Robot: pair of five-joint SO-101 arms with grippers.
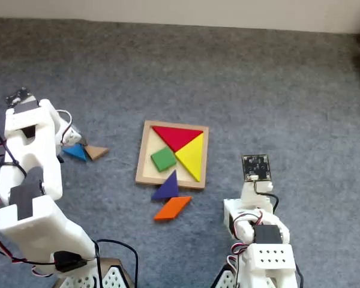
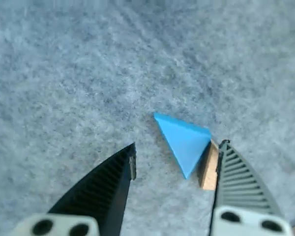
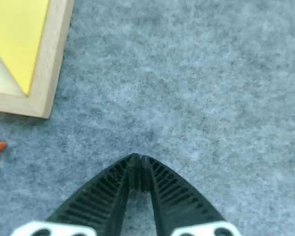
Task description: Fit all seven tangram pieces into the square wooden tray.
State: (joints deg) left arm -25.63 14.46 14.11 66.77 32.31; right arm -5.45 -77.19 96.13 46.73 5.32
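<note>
Tangram parallelogram [image 1: 173, 207], the orange one, lies nearest the arms. The purple triangle [image 1: 166, 186] is just beyond it, touching the wooden tray [image 1: 142, 168] at its near rim. Right claw [image 3: 139, 169] is pinched shut on nothing over the worktop beside the tray, parked out of the way I reckon. Red triangle [image 1: 177, 137], yellow triangle [image 1: 193, 157] and green square [image 1: 163, 159] sit inside. Left claw [image 2: 178, 145] gapes around the blue triangle [image 2: 184, 135], probably lining up a grab. The tan triangle [image 2: 208, 169] touches it.

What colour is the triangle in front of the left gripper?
The triangle is light blue, clearest in the left wrist view.
</note>
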